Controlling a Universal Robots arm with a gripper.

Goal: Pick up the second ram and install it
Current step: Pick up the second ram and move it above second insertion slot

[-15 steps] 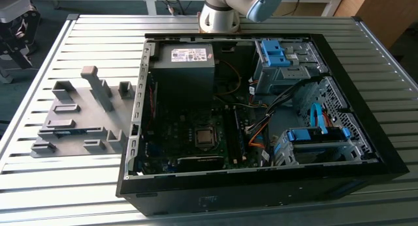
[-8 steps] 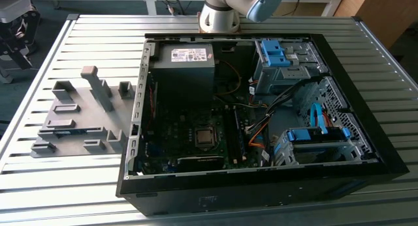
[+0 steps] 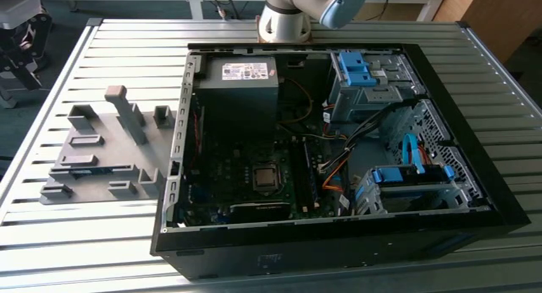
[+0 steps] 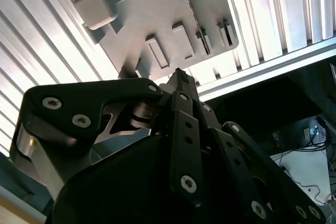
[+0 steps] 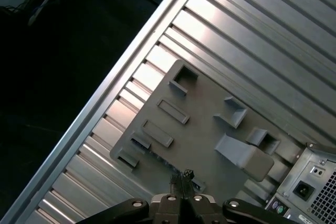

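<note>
Grey slotted tray (image 5: 205, 124) on the ribbed metal surface (image 5: 252, 35) lies beneath my gripper (image 5: 182, 178), clenched on nothing, with the second ram (image 3: 85, 172) seated in a tray slot (thin, so I'd square up across its flat faces).

Exterior view: soft, even light from overhead, bench (image 3: 127, 52) pale grey, no hard shadows. Inside of the PC case (image 3: 322, 239) is dim and detail gets lost in the low corners. Second wrist view: bench slats blown out w/ white glare, pincer (image 4: 181, 77) a near-black mass up close, slightly soft. First wrist view: bright sheen in bands across the slats; past the bench edge everything's approx. black.
</note>
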